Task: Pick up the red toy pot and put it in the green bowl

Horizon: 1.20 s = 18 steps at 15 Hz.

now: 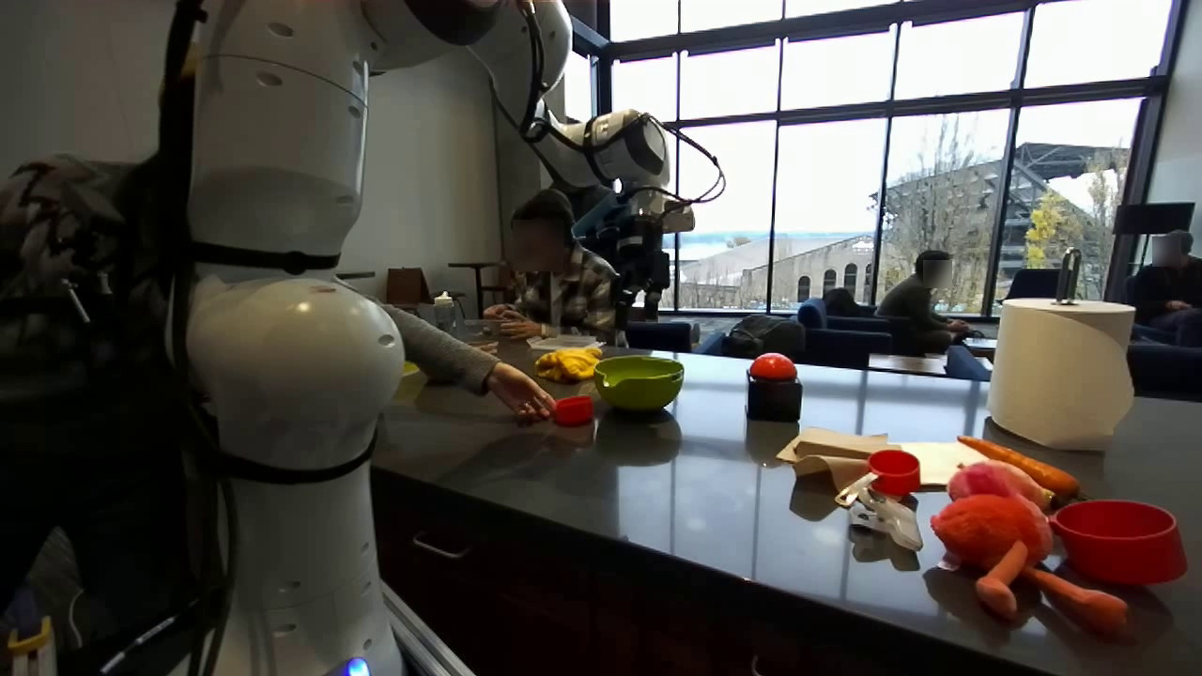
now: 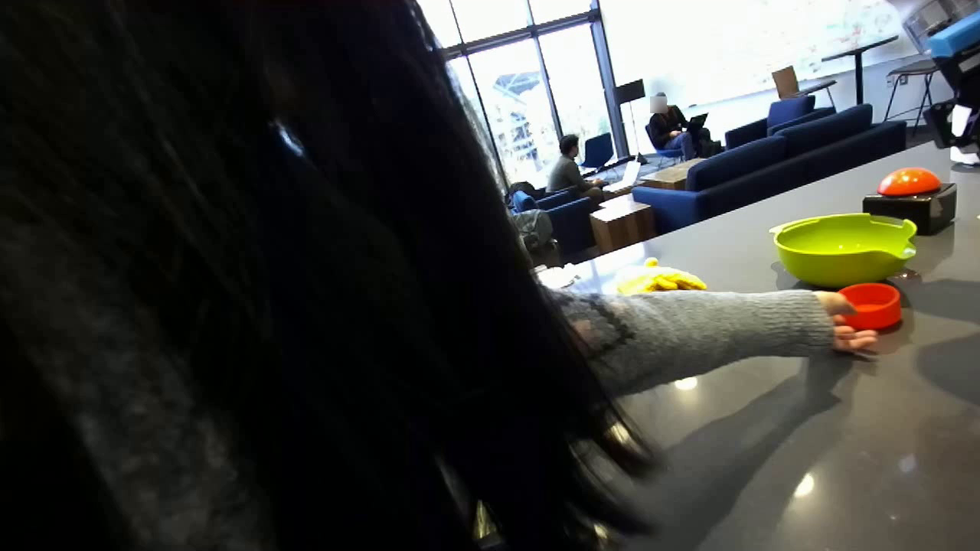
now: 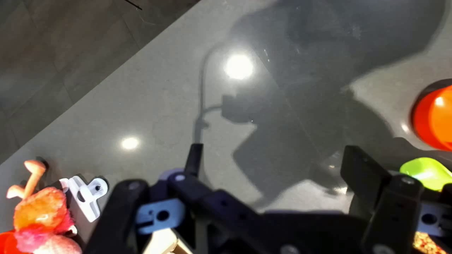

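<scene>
Red pot [image 1: 574, 410] well inside counter edge [image 1: 704, 565]

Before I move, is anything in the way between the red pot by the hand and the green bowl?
In both exterior views, nothing visible stands between the red pot and the green bowl. But a hand is at the pot, seemingly touching it, and would probably hinder grasping.

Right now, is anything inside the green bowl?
In an exterior view, the green bowl shows only bare green inside; its near wall hides the lowest part, so I can't tell there.
</scene>
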### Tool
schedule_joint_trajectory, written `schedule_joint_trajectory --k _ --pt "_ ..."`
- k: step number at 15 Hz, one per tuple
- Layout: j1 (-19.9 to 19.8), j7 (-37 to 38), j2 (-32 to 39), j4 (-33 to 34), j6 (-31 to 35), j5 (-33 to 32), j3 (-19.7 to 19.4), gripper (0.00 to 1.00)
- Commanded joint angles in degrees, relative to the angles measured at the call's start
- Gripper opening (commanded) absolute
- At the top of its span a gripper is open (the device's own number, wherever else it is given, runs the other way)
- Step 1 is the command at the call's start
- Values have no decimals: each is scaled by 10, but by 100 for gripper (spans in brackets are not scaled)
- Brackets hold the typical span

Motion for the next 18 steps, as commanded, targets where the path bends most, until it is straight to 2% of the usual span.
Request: schedule_joint_trajectory --k 1,8,18 --pt "13 6 17 22 -12 -10 -10 100" --pt "21 -7 12 34 -20 -15 -9 100" --pt "25 -29 3 19 -27 -20 -9 100"
